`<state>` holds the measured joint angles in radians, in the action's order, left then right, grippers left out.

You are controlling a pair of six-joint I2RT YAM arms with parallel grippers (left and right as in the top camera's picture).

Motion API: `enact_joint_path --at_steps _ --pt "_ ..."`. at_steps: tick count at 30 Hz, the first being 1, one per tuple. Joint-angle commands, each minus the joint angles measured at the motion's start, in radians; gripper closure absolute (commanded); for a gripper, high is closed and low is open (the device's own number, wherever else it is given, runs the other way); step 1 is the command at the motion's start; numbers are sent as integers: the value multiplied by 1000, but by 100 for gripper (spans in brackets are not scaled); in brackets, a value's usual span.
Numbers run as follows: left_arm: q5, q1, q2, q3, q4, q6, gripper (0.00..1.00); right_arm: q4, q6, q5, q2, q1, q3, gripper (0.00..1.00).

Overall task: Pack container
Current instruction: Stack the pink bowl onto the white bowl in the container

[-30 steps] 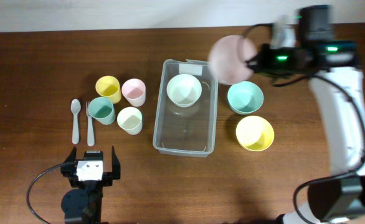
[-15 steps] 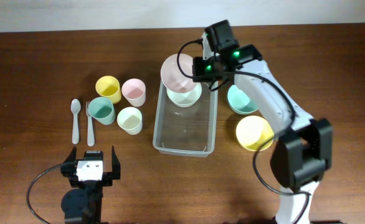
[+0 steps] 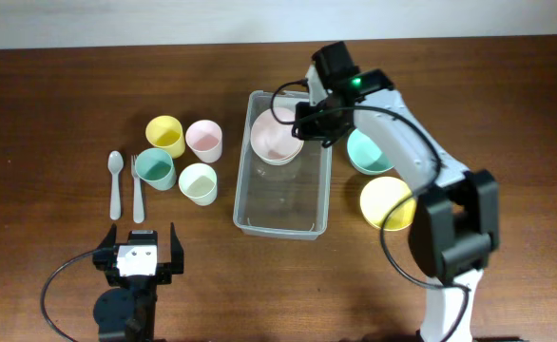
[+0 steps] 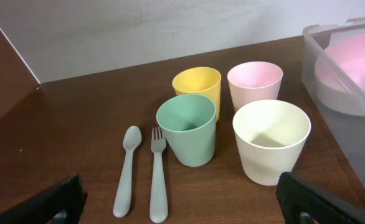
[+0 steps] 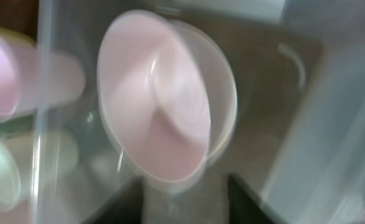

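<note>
The clear container (image 3: 282,211) lies mid-table. At its far end a pink bowl (image 3: 276,134) sits nested in a pale bowl. My right gripper (image 3: 307,122) hovers at that bowl's right rim. In the blurred right wrist view, the pink bowl (image 5: 157,118) lies just beyond the gripper (image 5: 189,205), whose jaws stand apart with nothing between them. My left gripper (image 3: 138,249) rests open near the front edge, left of the container; its wrist view shows the container's corner (image 4: 319,56) and the pink bowl (image 4: 357,59).
A teal bowl (image 3: 374,150) and a yellow bowl (image 3: 389,202) sit right of the container. To its left stand yellow (image 3: 164,135), pink (image 3: 204,140), green (image 3: 155,168) and cream (image 3: 199,182) cups, then a fork (image 3: 137,185) and spoon (image 3: 115,183).
My right arm swung the pink bowl left over the container and set it down in the pale bowl. Its jaws have parted. The left arm has not moved.
</note>
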<state>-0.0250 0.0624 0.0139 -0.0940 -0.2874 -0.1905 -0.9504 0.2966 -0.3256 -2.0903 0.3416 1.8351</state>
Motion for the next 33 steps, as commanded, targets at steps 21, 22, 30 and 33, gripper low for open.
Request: enact_joint_path --at_steps 21,22,30,33 --pt "11 6 -7 5 2 -12 0 -66 -109 37 183 -72 14 93" --pt "11 6 -7 5 2 -13 0 -50 -109 65 167 -53 14 95" --pt "11 6 -7 5 2 -12 0 72 -105 95 -4 6 14 96" --pt "11 6 -7 5 2 -13 0 99 -97 95 -53 -6 14 96"
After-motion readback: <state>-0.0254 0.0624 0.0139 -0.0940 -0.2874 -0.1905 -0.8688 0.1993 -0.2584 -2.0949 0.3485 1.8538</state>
